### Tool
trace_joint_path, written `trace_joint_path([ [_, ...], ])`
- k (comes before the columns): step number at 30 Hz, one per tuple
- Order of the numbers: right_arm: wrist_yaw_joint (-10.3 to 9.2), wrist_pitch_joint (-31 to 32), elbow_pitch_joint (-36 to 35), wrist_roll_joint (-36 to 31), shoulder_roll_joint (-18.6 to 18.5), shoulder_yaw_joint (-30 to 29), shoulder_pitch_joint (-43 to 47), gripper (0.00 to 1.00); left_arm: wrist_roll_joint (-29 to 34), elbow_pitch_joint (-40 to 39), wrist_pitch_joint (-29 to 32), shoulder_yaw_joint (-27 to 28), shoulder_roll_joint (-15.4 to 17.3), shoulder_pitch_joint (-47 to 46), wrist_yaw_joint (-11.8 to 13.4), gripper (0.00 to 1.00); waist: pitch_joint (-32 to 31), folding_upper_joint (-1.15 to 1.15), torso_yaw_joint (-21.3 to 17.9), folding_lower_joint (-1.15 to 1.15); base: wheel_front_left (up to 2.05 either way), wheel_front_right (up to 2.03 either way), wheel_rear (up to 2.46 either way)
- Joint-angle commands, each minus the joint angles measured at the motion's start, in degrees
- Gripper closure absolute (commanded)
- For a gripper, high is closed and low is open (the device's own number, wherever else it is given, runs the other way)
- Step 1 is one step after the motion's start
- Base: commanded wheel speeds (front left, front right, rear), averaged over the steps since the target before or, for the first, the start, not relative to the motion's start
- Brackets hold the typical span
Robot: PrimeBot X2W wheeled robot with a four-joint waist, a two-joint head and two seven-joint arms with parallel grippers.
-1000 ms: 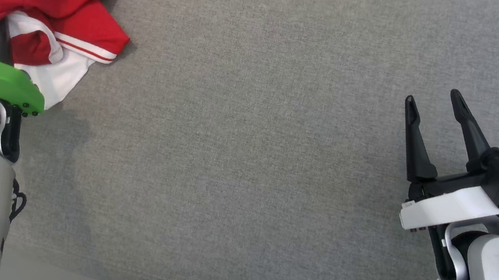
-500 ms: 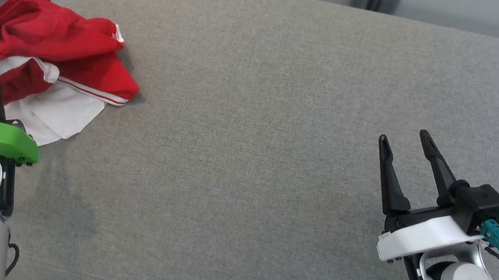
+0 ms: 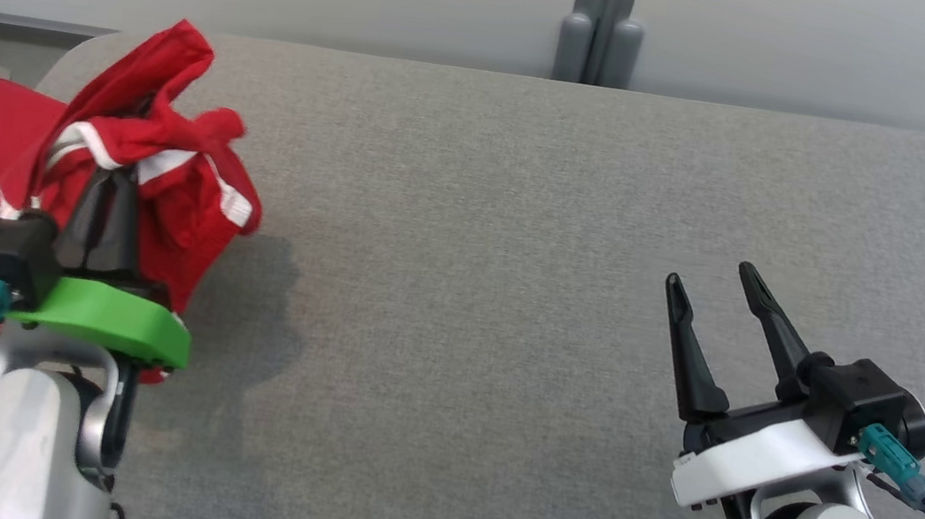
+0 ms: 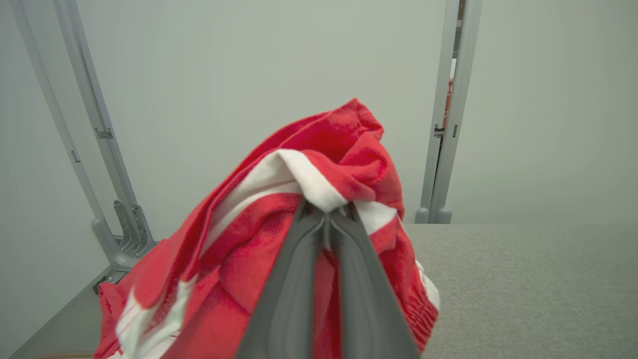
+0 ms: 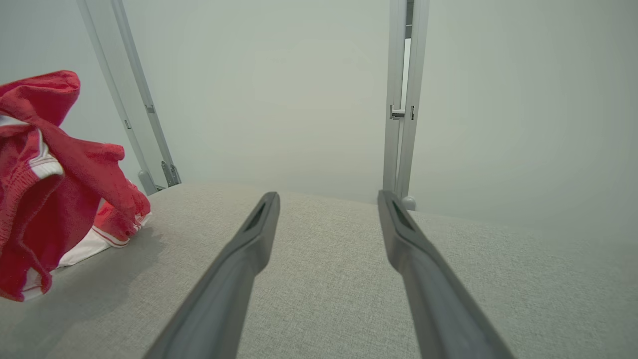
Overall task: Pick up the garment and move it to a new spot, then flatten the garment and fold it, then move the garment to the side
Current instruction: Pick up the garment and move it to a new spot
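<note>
On my head view, the left claw (image 3: 118,178) is closed tight on the crumpled red garment with white trim (image 3: 198,198), and its dark fingers are buried in the cloth. The garment bunches up around the claw at the left end of the grey fabric-covered bench (image 3: 472,252), near the rounded far corner. One red flap spreads past the bench's left edge. The right claw (image 3: 711,276) sits well apart at the lower right, with its fingers spread wide and nothing between them. It is above bare grey fabric (I cannot tell whether it touches). A grey metal post (image 3: 596,36) stands against the pale wall behind the bench.

Through the left wrist camera, the left claw (image 4: 326,212) has its two fingers pressed together on a white band of the garment (image 4: 344,144). Red cloth mounds above the fingertips and drapes down both sides of the fingers. The bench (image 4: 523,279) runs off to the right.

Through the right wrist camera, the right claw (image 5: 328,199) is wide open and empty, with the bench (image 5: 324,279) showing between its fingers. The garment (image 5: 50,199) hangs at the left of this view, and its white-edged lower hem hangs above the bench.
</note>
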Motion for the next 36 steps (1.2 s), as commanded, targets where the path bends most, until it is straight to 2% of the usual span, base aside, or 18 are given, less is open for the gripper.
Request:
trace_joint_path([
  [1,0.0,-0.13,-0.18,0.22,-0.07,0.01,-0.49,0.0,0.59,-0.69,0.41,-1.28,-0.89,0.56,-0.47,1.0,1.85,0.0,-6.21,0.0,0.0,0.0,0.0],
  [7,0.0,-1.13,0.46,0.72,0.38,-0.59,-1.22,0.0,0.74,0.72,1.64,-8.95,-3.68,-2.76,-2.0,1.0,5.38,0.0,-14.95,0.0,0.0,0.0,0.0],
  [11,-0.01,-2.14,1.15,1.28,0.88,-1.25,-1.69,0.0,1.09,3.85,2.11,-16.2,-4.9,-5.18,-2.84,1.0,7.88,0.0,-19.91,0.0,0.0,0.0,0.0],
  [17,-0.01,-3.52,2.48,1.87,1.62,-1.59,-2.08,0.0,-0.93,11.39,2.32,-27.53,-5.75,-7.36,-3.34,1.0,10.24,0.0,-24.4,0.0,0.0,0.0,0.0],
  [18,-0.01,-3.64,2.57,2.07,1.74,-1.55,-2.22,0.0,-1.14,12.27,2.06,-28.65,-5.79,-7.64,-3.36,0.95,10.52,0.0,-24.7,0.0,0.0,0.0,0.0],
  [19,-0.01,-3.9,2.73,2.15,1.81,-1.58,-2.41,0.0,-1.54,13.48,1.54,-30.17,-5.85,-7.82,-3.38,0.54,10.74,0.0,-24.88,0.0,0.0,0.0,0.0],
  [20,-0.01,-4.15,2.94,2.25,1.85,-1.73,-2.47,0.0,-1.81,14.38,0.73,-31.47,-5.92,-8.0,-3.38,0.0,10.91,0.0,-24.9,0.0,0.0,0.0,0.0],
  [27,-0.01,-4.93,3.99,2.21,2.01,-2.42,-2.6,0.0,-3.16,17.24,-4.62,-35.0,-6.04,-10.0,-3.32,0.0,10.24,0.0,-21.44,0.0,0.0,0.0,0.0],
  [31,-0.01,-4.83,4.37,1.72,2.0,-2.38,-1.94,0.0,-3.63,15.77,-6.75,-33.89,-6.04,-9.03,-1.97,0.0,8.16,0.0,-18.05,0.0,0.0,0.0,0.0],
  [36,-0.01,-4.1,4.06,1.04,1.8,-3.01,-0.64,0.0,-4.81,11.76,-7.8,-29.64,-4.05,-6.1,1.12,0.0,5.33,0.0,-13.64,0.0,0.0,0.0,0.0],
])
